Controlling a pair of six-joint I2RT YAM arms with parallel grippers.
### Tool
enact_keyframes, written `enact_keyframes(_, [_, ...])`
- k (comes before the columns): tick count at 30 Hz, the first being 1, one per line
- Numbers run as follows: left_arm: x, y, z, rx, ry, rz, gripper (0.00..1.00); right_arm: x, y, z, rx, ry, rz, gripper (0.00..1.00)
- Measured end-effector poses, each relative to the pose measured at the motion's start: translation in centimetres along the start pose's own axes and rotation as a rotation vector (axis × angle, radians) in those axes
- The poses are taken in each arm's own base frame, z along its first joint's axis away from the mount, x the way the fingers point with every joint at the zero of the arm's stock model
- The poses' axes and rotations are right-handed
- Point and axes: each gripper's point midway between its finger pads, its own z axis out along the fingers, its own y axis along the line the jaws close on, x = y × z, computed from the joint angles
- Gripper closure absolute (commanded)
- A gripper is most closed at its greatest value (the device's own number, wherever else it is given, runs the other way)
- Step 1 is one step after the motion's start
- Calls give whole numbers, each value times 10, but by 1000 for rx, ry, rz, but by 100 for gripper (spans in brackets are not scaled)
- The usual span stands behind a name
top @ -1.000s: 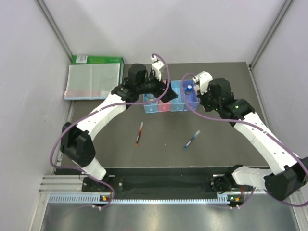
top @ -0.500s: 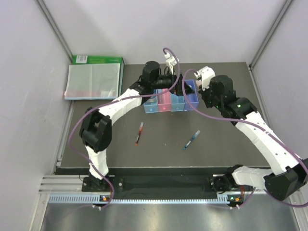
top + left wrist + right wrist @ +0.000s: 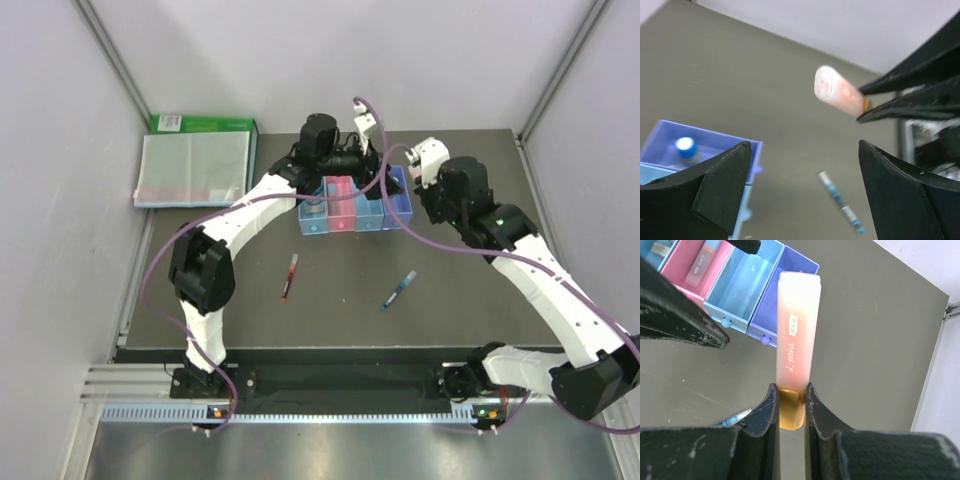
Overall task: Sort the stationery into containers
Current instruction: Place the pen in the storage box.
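My right gripper (image 3: 790,405) is shut on the amber cap end of an orange highlighter (image 3: 795,335), which sticks out forward and hangs in the air above the table, right of the containers (image 3: 355,205). The highlighter (image 3: 837,97) also shows in the left wrist view. My left gripper (image 3: 812,200) hangs open and holds nothing, close to the purple bin (image 3: 700,145), where a blue-capped bottle (image 3: 686,146) stands. An orange-tipped marker (image 3: 702,262) lies in the pink bin (image 3: 690,282). On the table lie a blue pen (image 3: 398,290) and a dark red pen (image 3: 290,277).
A large clear folder (image 3: 195,168) lies at the back left with a green box (image 3: 203,124) behind it. Both arms crowd the right end of the bin row. Grey walls close in the back and sides.
My left arm has swung right along the bin row, from around its middle to its right end, with jaws open. The right gripper has kept still with the highlighter.
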Motion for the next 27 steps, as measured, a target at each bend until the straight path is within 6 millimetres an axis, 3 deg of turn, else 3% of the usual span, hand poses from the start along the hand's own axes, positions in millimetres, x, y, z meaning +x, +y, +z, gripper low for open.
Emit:
enact_keyframes(3, [7,7,-3,-21,50,139,7,-1,0,-1,1,-4,0,100])
enact_keyframes(13, [63,46,-8,-216,265,746,2,-1,0,-1,1,-4,0,100])
enact_keyframes(17, [73,55,-9,-293,287,961,1,0,-1,-1,1,-3,0,100])
enact_keyframes(21, [60,70,-17,-396,273,1136,1,0,-3,-2,6,-4,4,100])
enact_keyframes(27, [16,73,-29,-540,158,1400,1,0,-2,-2,-1,-6,5,100])
